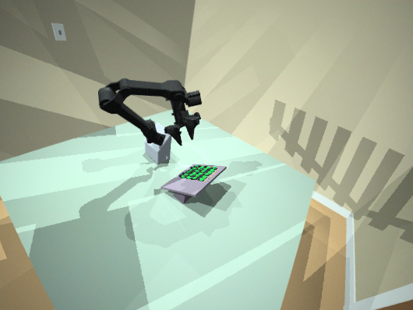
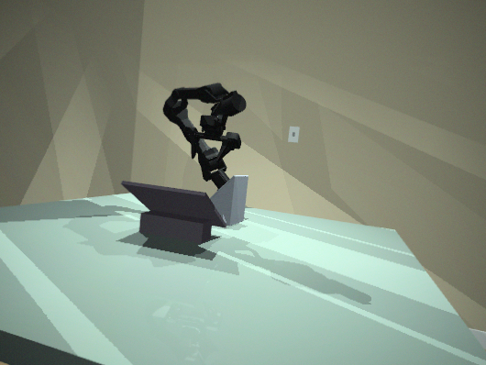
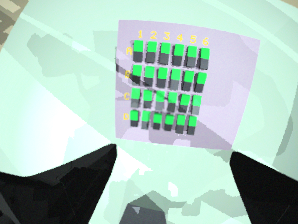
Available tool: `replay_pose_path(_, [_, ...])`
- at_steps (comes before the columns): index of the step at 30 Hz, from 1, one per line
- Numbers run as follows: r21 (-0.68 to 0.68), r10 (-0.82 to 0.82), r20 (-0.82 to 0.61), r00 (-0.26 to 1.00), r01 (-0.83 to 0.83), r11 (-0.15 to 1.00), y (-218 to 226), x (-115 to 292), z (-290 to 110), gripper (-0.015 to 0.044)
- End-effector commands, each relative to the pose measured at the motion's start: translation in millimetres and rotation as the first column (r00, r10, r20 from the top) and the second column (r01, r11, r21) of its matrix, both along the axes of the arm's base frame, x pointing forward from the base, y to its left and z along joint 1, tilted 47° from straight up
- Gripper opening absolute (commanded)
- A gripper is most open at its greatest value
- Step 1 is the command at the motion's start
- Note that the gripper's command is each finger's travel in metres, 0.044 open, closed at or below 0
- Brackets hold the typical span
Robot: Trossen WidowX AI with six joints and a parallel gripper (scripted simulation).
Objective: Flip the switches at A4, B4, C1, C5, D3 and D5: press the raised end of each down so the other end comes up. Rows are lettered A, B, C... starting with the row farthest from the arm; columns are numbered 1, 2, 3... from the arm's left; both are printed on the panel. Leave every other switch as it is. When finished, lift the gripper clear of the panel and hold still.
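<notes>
A tilted grey-purple panel stands on the table with a grid of green rocker switches. In the exterior view only the panel's dark back shows. My gripper is open and empty. It hangs high above the table between the arm's base and the panel, clear of the switches. In the wrist view the two dark fingers frame the lower corners and the panel lies ahead. Row and column labels are readable in the wrist view.
The arm's grey base block stands just behind the panel on the pale green table. The table's right edge drops to a wooden floor.
</notes>
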State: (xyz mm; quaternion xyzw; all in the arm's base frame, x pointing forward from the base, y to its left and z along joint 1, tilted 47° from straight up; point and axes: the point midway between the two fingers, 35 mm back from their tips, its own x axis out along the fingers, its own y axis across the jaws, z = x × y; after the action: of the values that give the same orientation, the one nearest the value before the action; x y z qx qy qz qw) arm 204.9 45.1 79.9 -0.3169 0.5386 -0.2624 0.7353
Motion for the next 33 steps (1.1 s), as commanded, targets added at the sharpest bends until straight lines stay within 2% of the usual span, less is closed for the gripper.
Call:
replay_pose_path(1, [0.003, 0.000, 0.000, 1.000, 0.000, 1.000, -0.4, 1.8, -0.9, 0.0374])
replay_pose_path(10, [0.032, 0.012, 0.074, 0.997, -0.014, 0.999, -50.4, 98.0, -24.4, 0.0137])
replay_pose_path(15, [0.025, 0.012, 0.082, 0.997, -0.014, 1.000, -56.8, 105.1, -24.0, 0.0006])
replay_pose_path(21, [0.026, -0.007, 0.066, 0.998, 0.005, 1.000, -81.8, 118.0, -45.0, 0.0000])
replay_pose_path(33, [0.025, -0.007, 0.067, 0.998, 0.005, 1.000, -88.1, 120.9, -50.1, 0.0000])
